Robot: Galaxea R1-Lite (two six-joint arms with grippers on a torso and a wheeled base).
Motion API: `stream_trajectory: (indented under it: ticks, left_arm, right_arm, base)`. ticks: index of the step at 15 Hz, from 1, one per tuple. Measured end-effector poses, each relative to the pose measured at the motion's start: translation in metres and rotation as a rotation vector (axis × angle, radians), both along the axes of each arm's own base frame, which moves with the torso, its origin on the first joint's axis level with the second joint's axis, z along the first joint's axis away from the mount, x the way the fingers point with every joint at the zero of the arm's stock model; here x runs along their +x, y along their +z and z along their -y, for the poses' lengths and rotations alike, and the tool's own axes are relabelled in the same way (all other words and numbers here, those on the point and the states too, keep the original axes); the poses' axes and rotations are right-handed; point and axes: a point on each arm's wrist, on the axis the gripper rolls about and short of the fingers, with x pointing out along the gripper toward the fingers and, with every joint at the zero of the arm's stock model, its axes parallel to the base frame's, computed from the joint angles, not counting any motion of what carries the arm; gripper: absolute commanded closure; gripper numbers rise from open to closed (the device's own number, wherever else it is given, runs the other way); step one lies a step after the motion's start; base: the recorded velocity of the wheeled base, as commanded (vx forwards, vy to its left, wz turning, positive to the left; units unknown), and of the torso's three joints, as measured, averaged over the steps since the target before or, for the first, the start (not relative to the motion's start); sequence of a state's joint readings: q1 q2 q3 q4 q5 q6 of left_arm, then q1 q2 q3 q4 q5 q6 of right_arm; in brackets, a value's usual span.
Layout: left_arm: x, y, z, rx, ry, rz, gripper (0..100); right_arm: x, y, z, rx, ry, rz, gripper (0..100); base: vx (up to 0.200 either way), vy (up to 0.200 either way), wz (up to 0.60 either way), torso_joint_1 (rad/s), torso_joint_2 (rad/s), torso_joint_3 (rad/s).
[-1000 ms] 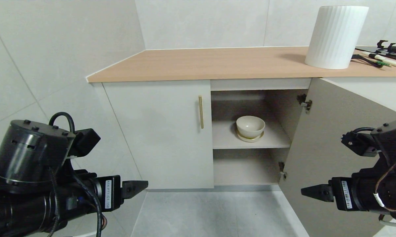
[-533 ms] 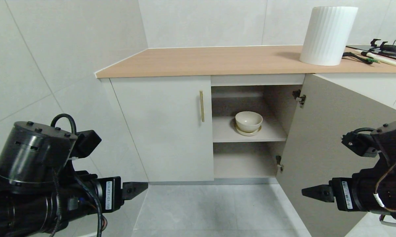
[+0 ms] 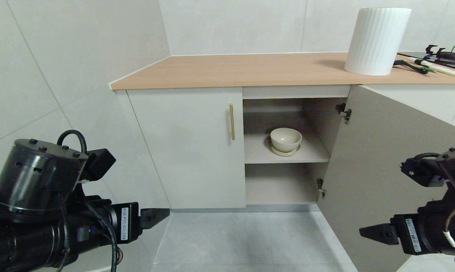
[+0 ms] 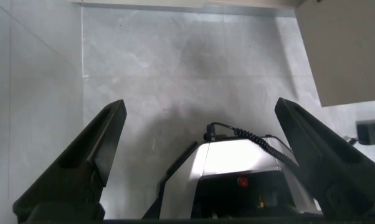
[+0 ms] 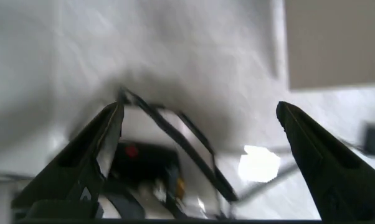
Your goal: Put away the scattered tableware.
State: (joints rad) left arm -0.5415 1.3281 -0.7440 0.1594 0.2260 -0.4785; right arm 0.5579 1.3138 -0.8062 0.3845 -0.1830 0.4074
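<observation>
A cream bowl (image 3: 286, 138) sits on a small plate (image 3: 284, 152) on the upper shelf (image 3: 257, 153) of the open cabinet. My left gripper (image 3: 161, 215) hangs low at the left, well in front of the cabinet and over the floor. In the left wrist view, this gripper (image 4: 200, 106) is open with nothing between its fingers. My right gripper (image 3: 366, 231) is low at the right, just in front of the open cabinet door (image 3: 378, 166). The right wrist view shows this gripper (image 5: 200, 109) open and holding nothing.
The cabinet's left door (image 3: 186, 147) is closed, with a gold handle (image 3: 231, 121). On the wooden countertop (image 3: 242, 70) stand a tall white ribbed container (image 3: 376, 41) and some utensils (image 3: 426, 68) at the far right. Grey floor tiles (image 3: 242, 241) lie open between my arms.
The head camera shifted early on, so the cabinet now looks farther off. In the last half second my right arm drew to the right. The left arm stayed put.
</observation>
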Motion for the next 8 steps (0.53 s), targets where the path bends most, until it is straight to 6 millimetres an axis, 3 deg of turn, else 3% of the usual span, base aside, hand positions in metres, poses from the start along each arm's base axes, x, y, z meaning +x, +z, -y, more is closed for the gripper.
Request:
stream_trajectory:
  ticks: [8]
  left_arm:
    - [0.000,0.000,0.000,0.010,0.002,0.004,0]
  right_arm:
    - [-0.036,0.032,0.025,-0.090,-0.001,0.032,0]
  base:
    - [0.000,-0.200,0.00,0.003,0.00,0.005]
